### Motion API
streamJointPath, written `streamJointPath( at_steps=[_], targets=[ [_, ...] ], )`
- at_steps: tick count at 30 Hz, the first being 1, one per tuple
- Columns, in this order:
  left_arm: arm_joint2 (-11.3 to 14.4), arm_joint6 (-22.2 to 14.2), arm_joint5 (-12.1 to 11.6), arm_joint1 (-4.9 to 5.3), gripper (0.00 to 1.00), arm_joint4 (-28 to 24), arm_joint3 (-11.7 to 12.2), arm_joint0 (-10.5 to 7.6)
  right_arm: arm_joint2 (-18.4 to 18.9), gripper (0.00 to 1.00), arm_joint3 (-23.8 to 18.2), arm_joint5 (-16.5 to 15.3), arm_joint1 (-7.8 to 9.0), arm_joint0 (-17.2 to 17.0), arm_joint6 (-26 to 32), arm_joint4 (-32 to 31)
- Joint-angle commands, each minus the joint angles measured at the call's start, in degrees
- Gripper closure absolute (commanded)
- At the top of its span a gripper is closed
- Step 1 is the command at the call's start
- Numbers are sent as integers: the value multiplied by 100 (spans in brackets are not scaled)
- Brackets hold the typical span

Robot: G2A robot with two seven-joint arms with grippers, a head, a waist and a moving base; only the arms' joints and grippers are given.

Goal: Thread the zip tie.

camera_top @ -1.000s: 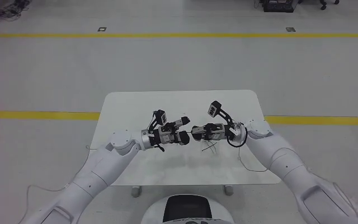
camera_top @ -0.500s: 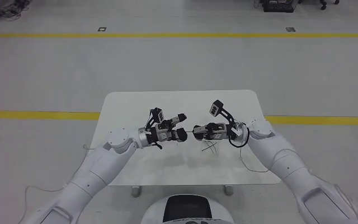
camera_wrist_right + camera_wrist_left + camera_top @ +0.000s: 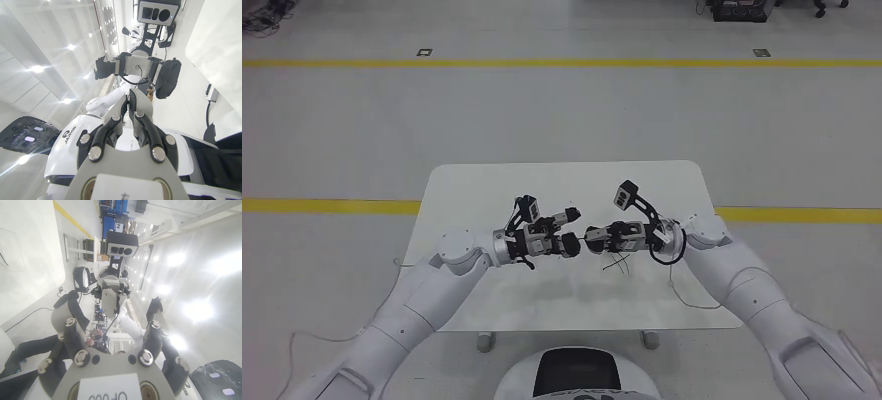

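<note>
right gripper point(image 3: 589, 237): pressing its fingers together on a thin black zip tie point(image 3: 113, 322), hovering over mid-table.
left gripper point(image 3: 572, 228): standing with fingers spread apart, facing it, just beside.
surface: white rounded table point(image 3: 472, 190) carrying loose black ties point(image 3: 618, 266) near the right gripper.
room: pale grey floor point(image 3: 542, 110) with yellow lines point(image 3: 332, 206) lying all around.
edges: sitting well apart from both grippers.

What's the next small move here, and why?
Probably ease the left tool toward the right tool and close on the zip tie: the left is open and empty, facing the right, which is shut with the thin strand hanging from its tip.
</note>
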Motion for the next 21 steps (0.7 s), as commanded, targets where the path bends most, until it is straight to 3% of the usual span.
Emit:
streamJointPath(
  at_steps=[1, 3, 13, 21],
  targets=[
    [13, 5, 1, -9, 45, 12, 22, -17, -13, 100, 46, 16, -22, 22, 5, -5],
    [19, -5, 0, -17, 54, 18, 41, -31, -31, 100, 95, 36, -47, 46, 28, -8],
    [-18, -40, -24, -19, 73, 82, 63, -11, -28, 100, 331, 115, -122, 121, 75, -96],
    [-8, -109, -17, -23, 79, 147, 24, 9, -18, 100, 458, 197, -179, 144, 91, -103]
  ],
)
